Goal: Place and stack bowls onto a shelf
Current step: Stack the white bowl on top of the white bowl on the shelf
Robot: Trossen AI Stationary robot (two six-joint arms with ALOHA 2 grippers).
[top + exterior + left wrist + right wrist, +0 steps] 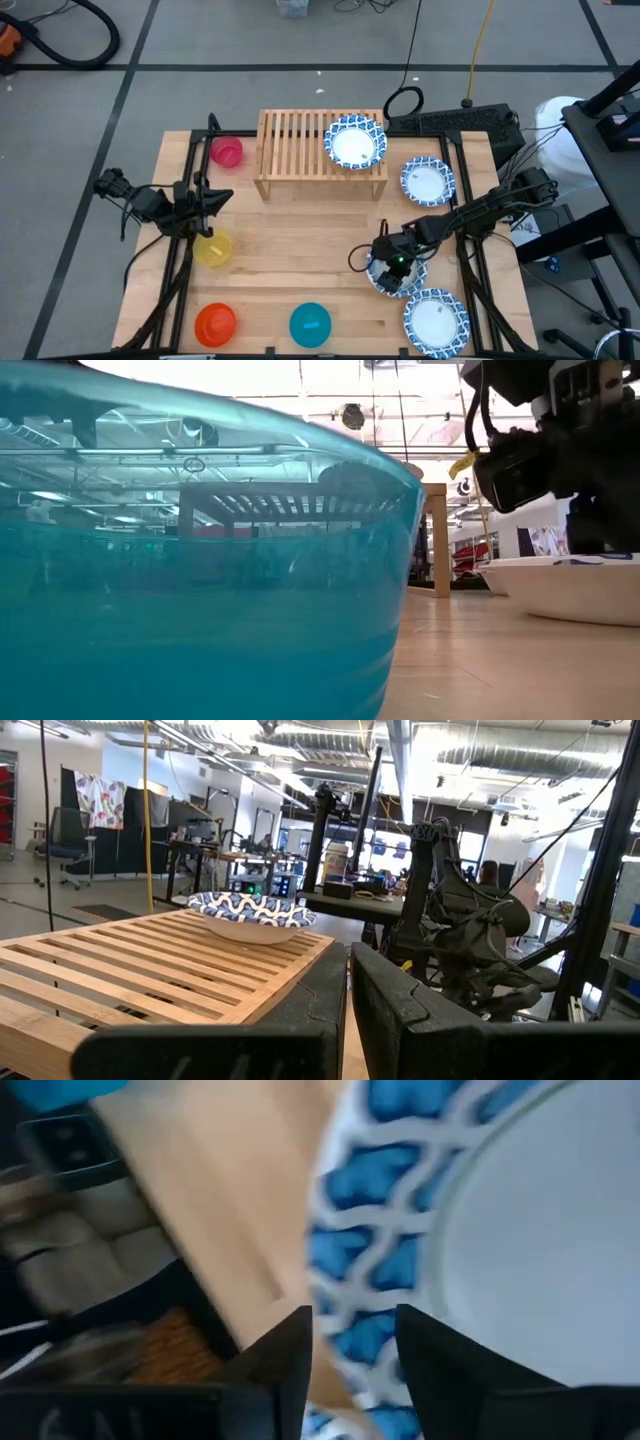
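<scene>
Your right gripper (393, 272), fingers spread, straddles a blue-rimmed bowl's (407, 282) edge (stiff, glossy, likely slippery and breakable), so pinch the rim squarely; left gripper (222, 197), pressed together, waits.

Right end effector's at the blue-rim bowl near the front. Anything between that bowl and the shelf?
Nothing visible. The right end effector is down on that bowl, fingers straddling its rim. Bare table lies between it and the shelf. The shelf's right end already holds one blue-rimmed bowl; another sits off to the right of that path.
</scene>
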